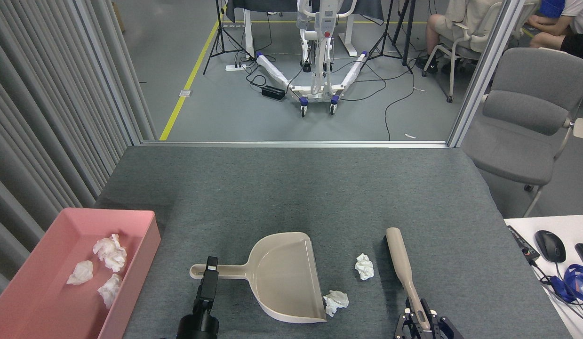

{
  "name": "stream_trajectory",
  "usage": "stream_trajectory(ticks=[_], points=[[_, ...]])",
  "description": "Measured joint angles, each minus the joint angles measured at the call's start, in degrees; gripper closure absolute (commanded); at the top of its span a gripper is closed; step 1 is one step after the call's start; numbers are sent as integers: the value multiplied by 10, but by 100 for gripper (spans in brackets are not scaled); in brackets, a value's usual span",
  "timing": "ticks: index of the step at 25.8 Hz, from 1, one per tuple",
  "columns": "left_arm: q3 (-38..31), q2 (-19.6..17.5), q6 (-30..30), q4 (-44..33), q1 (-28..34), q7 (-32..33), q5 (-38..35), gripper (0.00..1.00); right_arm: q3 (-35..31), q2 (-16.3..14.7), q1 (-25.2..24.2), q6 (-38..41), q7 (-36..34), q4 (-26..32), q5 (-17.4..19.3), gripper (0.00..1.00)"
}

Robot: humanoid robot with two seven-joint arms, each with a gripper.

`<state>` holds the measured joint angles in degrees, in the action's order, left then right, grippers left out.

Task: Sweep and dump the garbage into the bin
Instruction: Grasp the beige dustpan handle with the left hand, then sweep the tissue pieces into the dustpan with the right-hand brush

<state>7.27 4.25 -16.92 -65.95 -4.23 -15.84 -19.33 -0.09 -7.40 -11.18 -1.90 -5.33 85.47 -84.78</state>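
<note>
Head view, lower centre: beige dustpan (284, 278) lying flat, left gripper (210, 269) over its handle (grip cannot be told); right gripper (422, 320) clasping the brush (404, 270) handle. Two tissue wads (336, 302) (364, 266) lie by the pan's open right edge; pink bin (145, 245), lower left, holds three more. Judgement: pan should be held firm, then short leftward strokes.

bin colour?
Pink bin, plain, no pattern; head view shows it best.
</note>
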Motion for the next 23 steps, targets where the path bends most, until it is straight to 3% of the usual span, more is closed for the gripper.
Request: stream_trajectory(ticks=[3, 15, 18, 23], points=[[0, 2, 0, 17, -11, -13, -3, 17, -2, -2, 0, 1, 0, 11, -6, 100], [-1, 2, 7, 43, -28, -21, -12, 21, -4, -17, -12, 4, -13, 27, -13, 100], [0, 2, 8, 50, -33, -21, -12, 35, -4, -19, -28, 8, -13, 39, -13, 100], [0, -1, 5, 51, -32, -22, -13, 45, -3, -19, -59, 13, -13, 48, -11, 100]])
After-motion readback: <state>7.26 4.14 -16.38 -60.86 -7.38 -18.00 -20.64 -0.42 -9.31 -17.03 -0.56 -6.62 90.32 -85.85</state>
